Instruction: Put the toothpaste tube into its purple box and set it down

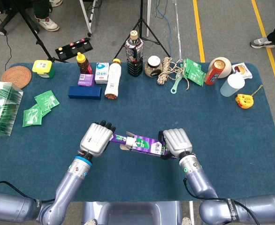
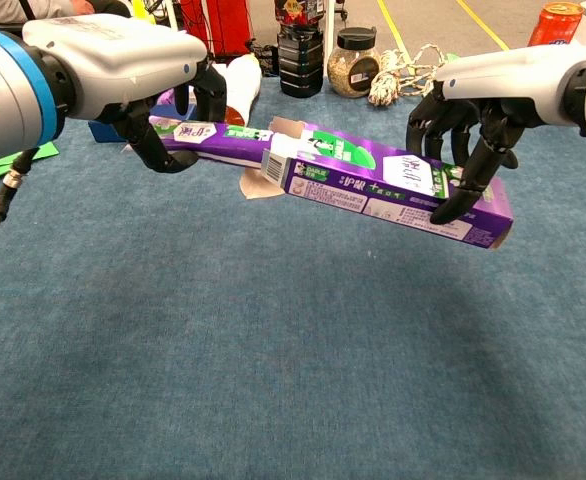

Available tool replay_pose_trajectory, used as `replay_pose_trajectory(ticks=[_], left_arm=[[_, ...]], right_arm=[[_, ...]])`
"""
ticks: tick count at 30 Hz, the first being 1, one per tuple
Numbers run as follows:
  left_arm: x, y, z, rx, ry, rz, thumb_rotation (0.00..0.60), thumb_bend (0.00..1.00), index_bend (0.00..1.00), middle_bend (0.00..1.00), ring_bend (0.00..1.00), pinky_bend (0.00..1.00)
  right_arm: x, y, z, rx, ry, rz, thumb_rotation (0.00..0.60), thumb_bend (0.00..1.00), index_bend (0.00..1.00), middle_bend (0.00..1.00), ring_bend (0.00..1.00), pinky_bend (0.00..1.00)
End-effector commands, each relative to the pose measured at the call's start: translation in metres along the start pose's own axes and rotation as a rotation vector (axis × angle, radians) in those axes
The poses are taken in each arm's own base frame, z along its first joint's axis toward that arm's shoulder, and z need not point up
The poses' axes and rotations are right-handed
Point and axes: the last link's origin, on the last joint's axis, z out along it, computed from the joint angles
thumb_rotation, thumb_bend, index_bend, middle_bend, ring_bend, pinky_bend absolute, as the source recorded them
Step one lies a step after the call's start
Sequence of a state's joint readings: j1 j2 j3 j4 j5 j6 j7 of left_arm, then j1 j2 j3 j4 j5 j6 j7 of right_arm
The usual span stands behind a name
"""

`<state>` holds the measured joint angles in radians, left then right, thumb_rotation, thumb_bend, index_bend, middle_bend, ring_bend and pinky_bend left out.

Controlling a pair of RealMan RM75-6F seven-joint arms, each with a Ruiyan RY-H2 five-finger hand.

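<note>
My left hand (image 1: 96, 137) (image 2: 148, 75) grips the purple toothpaste tube (image 2: 213, 140) (image 1: 119, 138) by its rear part. The tube's cap end is inside the open mouth of the purple box (image 2: 388, 183) (image 1: 144, 144), whose flaps stand out around it. My right hand (image 1: 173, 142) (image 2: 478, 110) holds the box near its closed far end. Tube and box are both in the air above the blue table (image 1: 222, 136), lined up end to end and sloping slightly down to the right in the chest view.
Along the table's far edge stand bottles (image 1: 133, 52), a jar (image 1: 153, 65), a milk carton (image 1: 102, 72), a dark blue box (image 1: 84, 92), rope (image 1: 171, 69), a red can (image 1: 212, 71) and a cup (image 1: 232, 85). Green sachets (image 1: 40, 108) lie at the left.
</note>
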<state>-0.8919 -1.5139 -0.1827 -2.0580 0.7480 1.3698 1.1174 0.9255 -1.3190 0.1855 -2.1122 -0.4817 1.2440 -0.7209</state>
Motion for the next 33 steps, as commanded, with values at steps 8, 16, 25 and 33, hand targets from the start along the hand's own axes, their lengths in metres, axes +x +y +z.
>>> replay_pose_trajectory(ticks=[8, 16, 25, 33], left_arm=[[0.007, 0.011, 0.001, 0.012, -0.006, 0.0, 0.6, 0.38, 0.44, 0.36, 0.3, 0.51], [0.01, 0.029, 0.003, 0.079, -0.054, 0.044, 0.6, 0.38, 0.44, 0.36, 0.3, 0.51], [0.019, 0.048, 0.001, 0.096, 0.004, 0.088, 0.6, 0.37, 0.44, 0.36, 0.3, 0.51], [0.015, 0.059, 0.001, 0.089, 0.01, 0.103, 0.6, 0.37, 0.44, 0.36, 0.3, 0.51]], right_arm=[[-0.004, 0.0, 0.001, 0.007, 0.016, 0.007, 0.6, 0.33, 0.57, 0.65, 0.64, 0.7], [-0.01, -0.002, 0.002, 0.018, 0.019, 0.0, 0.6, 0.33, 0.57, 0.65, 0.64, 0.7], [-0.013, -0.001, 0.002, 0.018, 0.046, -0.031, 0.6, 0.33, 0.57, 0.65, 0.64, 0.7], [-0.017, -0.002, 0.003, 0.015, 0.037, -0.015, 0.6, 0.33, 0.57, 0.65, 0.64, 0.7]])
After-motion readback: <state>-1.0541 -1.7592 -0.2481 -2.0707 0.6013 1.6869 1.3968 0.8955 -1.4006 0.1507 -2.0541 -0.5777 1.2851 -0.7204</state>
